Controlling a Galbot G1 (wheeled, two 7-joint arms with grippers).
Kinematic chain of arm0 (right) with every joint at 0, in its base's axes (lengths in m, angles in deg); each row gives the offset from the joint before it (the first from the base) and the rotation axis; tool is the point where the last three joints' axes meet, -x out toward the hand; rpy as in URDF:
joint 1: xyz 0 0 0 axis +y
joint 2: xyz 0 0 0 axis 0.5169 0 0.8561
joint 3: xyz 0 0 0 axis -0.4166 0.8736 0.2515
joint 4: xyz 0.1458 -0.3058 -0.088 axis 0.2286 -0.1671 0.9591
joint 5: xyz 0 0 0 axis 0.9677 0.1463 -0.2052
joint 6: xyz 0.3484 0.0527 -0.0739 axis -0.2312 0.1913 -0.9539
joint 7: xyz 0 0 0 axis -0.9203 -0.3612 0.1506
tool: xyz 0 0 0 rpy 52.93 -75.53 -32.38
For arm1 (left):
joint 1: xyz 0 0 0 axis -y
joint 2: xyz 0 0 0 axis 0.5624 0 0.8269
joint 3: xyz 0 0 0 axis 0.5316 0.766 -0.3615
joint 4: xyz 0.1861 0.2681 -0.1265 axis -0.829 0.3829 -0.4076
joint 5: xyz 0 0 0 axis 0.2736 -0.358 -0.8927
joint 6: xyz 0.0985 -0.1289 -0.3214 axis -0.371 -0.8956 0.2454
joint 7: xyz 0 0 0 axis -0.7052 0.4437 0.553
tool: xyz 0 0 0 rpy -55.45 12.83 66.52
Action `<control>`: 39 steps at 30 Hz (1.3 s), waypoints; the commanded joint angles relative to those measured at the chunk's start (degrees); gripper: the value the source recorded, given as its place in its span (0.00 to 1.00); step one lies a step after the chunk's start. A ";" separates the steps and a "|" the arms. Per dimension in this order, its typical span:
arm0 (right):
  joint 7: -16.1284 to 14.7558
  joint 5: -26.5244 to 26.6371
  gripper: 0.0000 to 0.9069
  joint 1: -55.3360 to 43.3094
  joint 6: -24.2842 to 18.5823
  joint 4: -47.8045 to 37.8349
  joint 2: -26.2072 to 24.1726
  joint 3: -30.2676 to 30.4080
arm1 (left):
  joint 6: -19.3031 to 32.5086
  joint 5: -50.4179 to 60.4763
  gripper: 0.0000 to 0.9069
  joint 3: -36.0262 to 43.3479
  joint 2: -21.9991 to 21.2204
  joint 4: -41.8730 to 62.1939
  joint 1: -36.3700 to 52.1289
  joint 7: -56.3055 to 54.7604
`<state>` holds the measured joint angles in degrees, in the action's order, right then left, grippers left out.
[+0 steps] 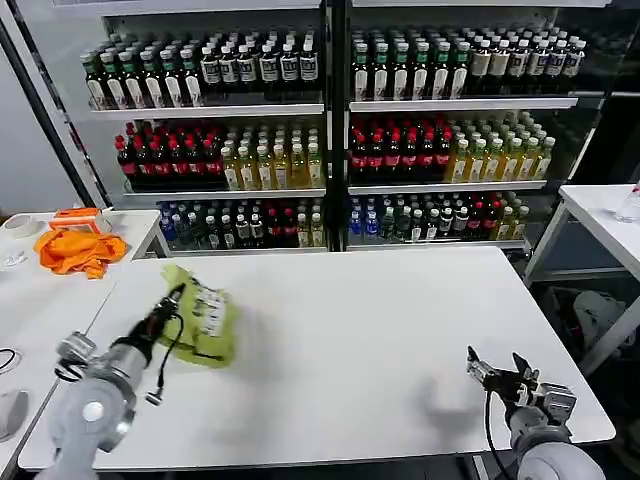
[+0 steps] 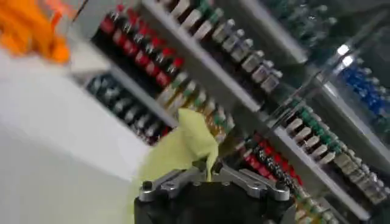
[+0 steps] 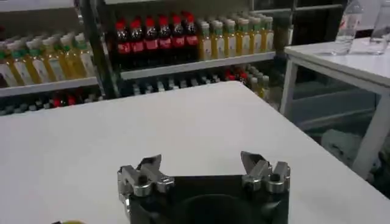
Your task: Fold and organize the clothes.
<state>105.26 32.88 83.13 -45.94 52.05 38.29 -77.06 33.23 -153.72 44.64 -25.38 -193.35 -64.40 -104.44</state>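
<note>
The clothes, a lime yellow-green T-shirt, hang from my left gripper above the left part of the white table, with the printed graphic showing. My left gripper is shut on the shirt's far-left edge. In the left wrist view a peak of the yellow fabric rises from between the closed fingertips of the left gripper. My right gripper hovers open over the table's front right corner, nothing between its fingers; in the right wrist view the right gripper stands over bare tabletop.
A bright orange cloth lies on a side table at the far left. Shelves of bottles stand behind the table. Another white table stands at the right.
</note>
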 commanded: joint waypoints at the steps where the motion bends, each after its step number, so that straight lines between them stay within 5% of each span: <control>1: -0.16 0.12 1.00 -0.53 -0.14 -0.26 -0.18 -0.38 | -1.33 25.04 0.09 17.52 3.18 -3.82 -2.26 -1.41; 11: -0.52 0.32 1.00 1.53 -0.59 -0.33 -0.65 -2.66 | -3.44 39.24 0.09 41.43 -12.52 15.73 17.94 -5.16; 23: -0.78 0.15 1.00 1.56 -0.74 0.04 -0.31 -2.90 | -4.34 37.79 0.10 49.20 -25.32 29.69 27.05 -8.82; 24: -0.79 0.15 1.00 1.50 -0.71 0.13 -0.41 -2.88 | -4.05 37.95 0.23 49.33 -26.23 30.38 26.97 -8.88; 25: -0.90 0.01 1.00 1.42 -0.65 0.17 -0.50 -2.85 | -3.52 38.57 0.47 49.30 -26.92 31.03 26.93 -8.41; 26: -1.00 -0.14 1.00 1.33 -0.64 0.22 -0.63 -2.82 | -2.63 39.36 1.00 49.39 -27.36 31.45 26.81 -7.93; 34: -1.62 -1.25 1.00 -1.41 -0.75 -0.05 -1.50 -0.55 | 10.01 40.87 1.00 49.13 -28.89 30.24 25.59 -2.97; 39: -0.91 -1.29 1.00 -6.15 -0.62 -0.79 -2.28 4.50 | 11.70 39.11 1.00 44.54 -27.08 25.19 23.72 -3.43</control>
<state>103.93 31.87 82.32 -46.64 51.90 36.71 -78.01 37.44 -115.39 90.61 -50.49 -166.52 -41.26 -109.19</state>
